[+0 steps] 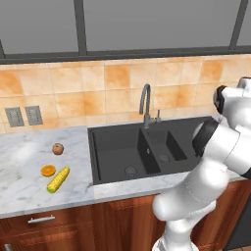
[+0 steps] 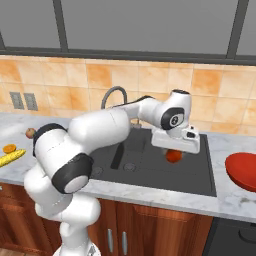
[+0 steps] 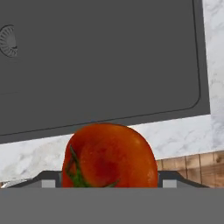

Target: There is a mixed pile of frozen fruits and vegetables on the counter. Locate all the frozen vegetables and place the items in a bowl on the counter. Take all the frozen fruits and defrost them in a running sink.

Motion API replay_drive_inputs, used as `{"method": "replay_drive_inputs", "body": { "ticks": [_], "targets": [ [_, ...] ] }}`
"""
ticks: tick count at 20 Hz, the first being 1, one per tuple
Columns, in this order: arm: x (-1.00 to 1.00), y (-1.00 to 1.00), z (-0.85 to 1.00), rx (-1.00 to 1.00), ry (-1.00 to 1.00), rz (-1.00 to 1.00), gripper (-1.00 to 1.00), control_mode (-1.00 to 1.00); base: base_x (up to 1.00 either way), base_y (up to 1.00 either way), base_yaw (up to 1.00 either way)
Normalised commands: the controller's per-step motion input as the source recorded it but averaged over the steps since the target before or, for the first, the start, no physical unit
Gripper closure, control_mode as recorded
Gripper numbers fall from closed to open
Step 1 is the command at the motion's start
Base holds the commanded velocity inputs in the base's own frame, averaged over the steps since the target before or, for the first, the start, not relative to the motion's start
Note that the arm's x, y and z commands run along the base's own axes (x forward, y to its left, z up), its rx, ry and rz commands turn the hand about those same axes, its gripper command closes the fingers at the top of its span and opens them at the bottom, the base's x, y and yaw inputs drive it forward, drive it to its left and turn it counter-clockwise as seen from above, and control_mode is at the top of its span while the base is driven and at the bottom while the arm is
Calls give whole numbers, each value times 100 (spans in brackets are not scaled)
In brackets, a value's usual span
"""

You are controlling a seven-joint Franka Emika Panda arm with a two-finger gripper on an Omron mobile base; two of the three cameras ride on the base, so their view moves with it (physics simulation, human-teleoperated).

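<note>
**Tomato held over the sink's right edge**

The gripper [image 2: 173, 150] pinches the tomato [image 3: 109, 155], its jaws held apart by the fruit's width. In the hand view the tomato sits at bottom centre, red with a green stem at its lower left, pressed in between grey finger parts on either side. In the right base view the same red ball [image 2: 173, 156] hangs just under the white hand, right of centre, above the black sink [image 2: 195, 175].

The arm rises from the lower left of the right base view, bends at a dark elbow joint, and stretches across to the right, with the wrist turned so the hand points down over the sink's right end. In the left base view the arm climbs the right edge of the frame, its upper links covering the sink's right end.

Behind the tomato in the hand view lies a dark drainboard with a round drain [image 3: 8, 40] at upper left, then a strip of marble counter [image 3: 183, 135] and wooden floor at lower right.

The faucet [image 1: 145, 105] stands behind the sink, at frame centre. On the counter at the left of the left base view lie the apple [image 1: 58, 148], the orange half [image 1: 48, 170] and the corn cob [image 1: 58, 180], close together, well apart from the hand. A red bowl [image 2: 242, 171] sits at the right edge of the right base view.
</note>
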Motion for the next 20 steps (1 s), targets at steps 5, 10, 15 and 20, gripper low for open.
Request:
{"method": "replay_drive_inputs", "body": {
  "ticks": [5, 10, 15, 20],
  "targets": [
    [12, -93, 1, -17, -1, -1, 100, -100, 0, 0, 0],
    [1, -95, 18, -1, -6, 0, 100, -100, 0, 0, 0],
    [4, -74, 17, 14, -6, 0, 100, -100, 0, 0, 0],
    [21, -69, 14, 17, -1, 6, 100, -100, 0, 0, 0]
  ]
}}
